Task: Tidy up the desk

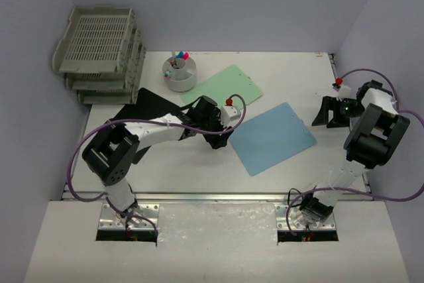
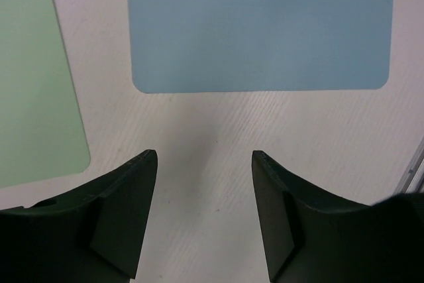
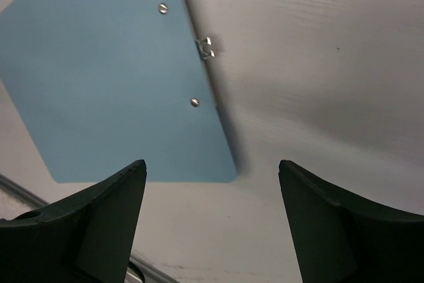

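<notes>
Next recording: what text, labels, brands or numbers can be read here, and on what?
None readable.
The desk, blue clipboard, green board, grey trays and pen cup show no writing.
Any print on the pens is too small to read.

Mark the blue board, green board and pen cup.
blue board [image 1: 273,138]: top view, centre of the sheet.
green board [image 1: 230,86]: top view, middle of the visible sheet.
pen cup [image 1: 179,85]: top view, near wall.
</notes>
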Action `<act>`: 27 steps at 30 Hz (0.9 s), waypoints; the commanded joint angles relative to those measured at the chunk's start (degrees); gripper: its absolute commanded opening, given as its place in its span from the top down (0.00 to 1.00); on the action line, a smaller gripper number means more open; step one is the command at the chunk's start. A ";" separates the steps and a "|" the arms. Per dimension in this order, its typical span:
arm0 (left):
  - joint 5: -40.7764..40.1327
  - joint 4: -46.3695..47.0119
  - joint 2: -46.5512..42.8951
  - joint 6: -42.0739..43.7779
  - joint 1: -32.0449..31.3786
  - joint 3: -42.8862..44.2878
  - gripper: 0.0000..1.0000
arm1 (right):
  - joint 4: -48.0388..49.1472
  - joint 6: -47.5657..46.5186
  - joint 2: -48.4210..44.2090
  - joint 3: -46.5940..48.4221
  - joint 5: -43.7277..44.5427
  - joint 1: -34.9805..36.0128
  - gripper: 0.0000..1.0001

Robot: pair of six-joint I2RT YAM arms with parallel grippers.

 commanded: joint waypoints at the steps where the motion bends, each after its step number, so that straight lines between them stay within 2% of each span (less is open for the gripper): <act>1: -3.11 4.83 4.98 -4.74 -1.18 2.79 0.44 | -3.74 -7.25 3.39 2.18 3.68 -0.85 0.19; 9: -4.71 6.78 11.60 -10.33 -1.24 3.46 0.45 | -4.66 -10.25 11.43 3.64 3.53 -0.82 0.22; 15: -3.35 6.61 15.66 -13.03 -1.24 5.01 0.46 | -6.92 -10.27 14.90 2.91 0.36 0.16 0.36; 22: -2.16 5.88 19.58 -14.57 -1.24 6.54 0.47 | -11.25 -11.36 16.69 -1.17 -4.06 4.32 0.49; 27: -1.84 5.17 20.94 -14.57 -1.24 7.43 0.48 | -16.04 -11.67 18.57 0.54 -8.79 5.83 0.57</act>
